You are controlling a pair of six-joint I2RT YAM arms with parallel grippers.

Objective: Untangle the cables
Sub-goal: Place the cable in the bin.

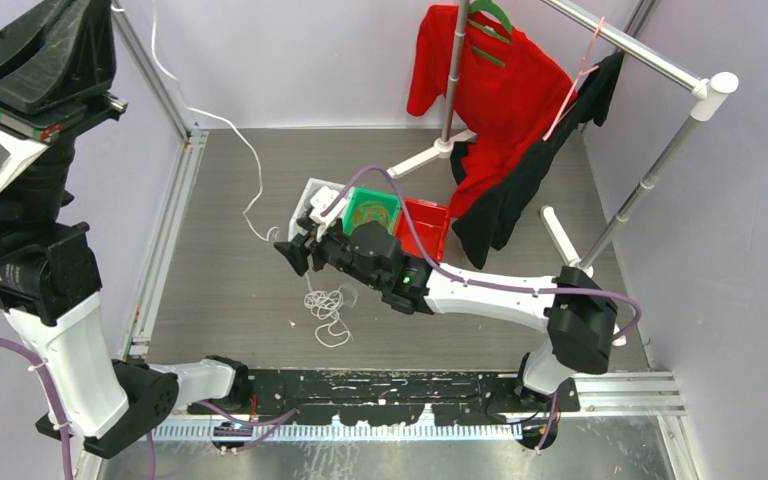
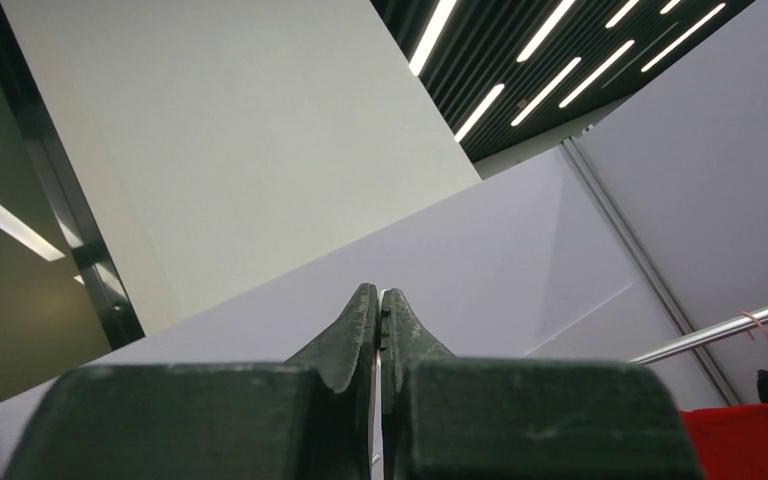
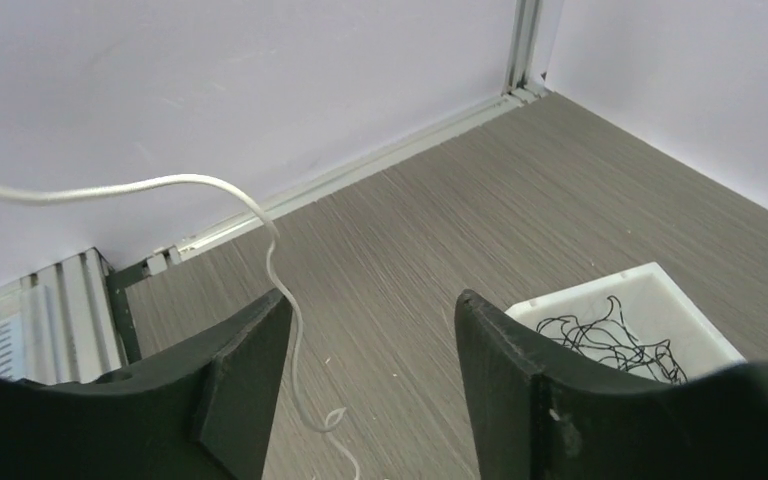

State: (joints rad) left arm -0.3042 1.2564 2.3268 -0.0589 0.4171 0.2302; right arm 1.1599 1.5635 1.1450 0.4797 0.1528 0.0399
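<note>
- Looking at the right wrist view first: the right gripper (image 3: pixel 370 305) had its jaws standing well apart with nothing clamped. The white cable (image 3: pixel 190 178) arced in from the left through the air and dropped between the fingers, close by the inner edge of the one on the left of that picture.
- Only that view showed what was inside the white bin (image 3: pixel 585 290): a small nest of thin black cables (image 3: pixel 610 340) on its floor.
- The left wrist view was pointed up at the wall and ceiling lights, so no table there. The left gripper (image 2: pixel 379 292) had its jaws pressed together, with a thin white sliver showing in the seam.
- The top view made sense of that. The left arm was raised high at the left, and the white cable ran from up beside that gripper down to the table (image 1: pixel 220 300), so it looked pinched on that cable.
- The top view also showed the cable ending in loose white loops (image 1: pixel 327 312) on the table, just under the right arm's wrist. Neither wrist camera caught those properly.
- Behind the right arm sat the green bin (image 1: pixel 392 200) and red bin (image 1: pixel 425 228), side by side next to the white one.
- At the back right, a red shirt (image 1: pixel 480 90) and a black garment (image 1: pixel 505 200) hung on a metal rack (image 1: pixel 650 60).
</note>
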